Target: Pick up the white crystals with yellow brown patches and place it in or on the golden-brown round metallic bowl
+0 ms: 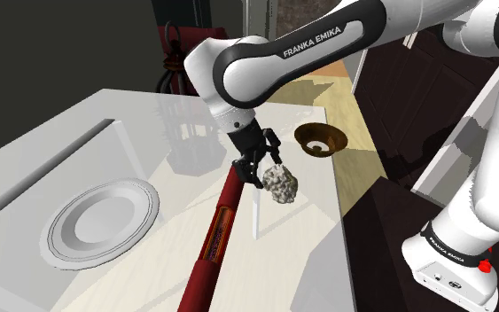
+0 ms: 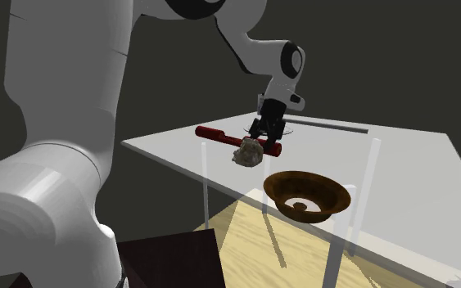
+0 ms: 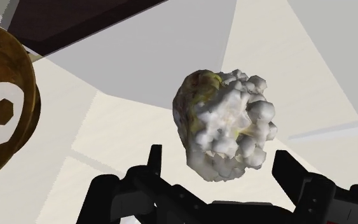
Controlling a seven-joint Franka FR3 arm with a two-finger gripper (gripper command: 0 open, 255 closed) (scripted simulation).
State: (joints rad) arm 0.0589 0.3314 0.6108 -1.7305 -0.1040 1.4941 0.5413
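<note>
The white crystal lump with yellow-brown patches (image 1: pixel 282 183) lies on the pale table just past my gripper (image 1: pixel 261 165). From the wrist camera the crystals (image 3: pixel 227 122) sit between the two black fingers, which stand apart. One finger (image 3: pixel 154 160) shows a gap to the lump and the other (image 3: pixel 287 170) is at its edge, so the lump is not clasped. The golden-brown round bowl (image 1: pixel 319 139) stands farther along the table toward the shoulder view's right. Across the table the bowl (image 2: pixel 306 195) is farther from the shoulder camera than the crystals (image 2: pixel 248 152) and the gripper (image 2: pixel 264 133).
A long dark-red bar (image 1: pixel 218 232) lies on the table beside the crystals, under the gripper. A white round plate (image 1: pixel 102 219) rests at the shoulder view's left. A dark lantern-like object (image 1: pixel 188 133) stands behind. The table edge (image 1: pixel 345 230) drops to dark furniture.
</note>
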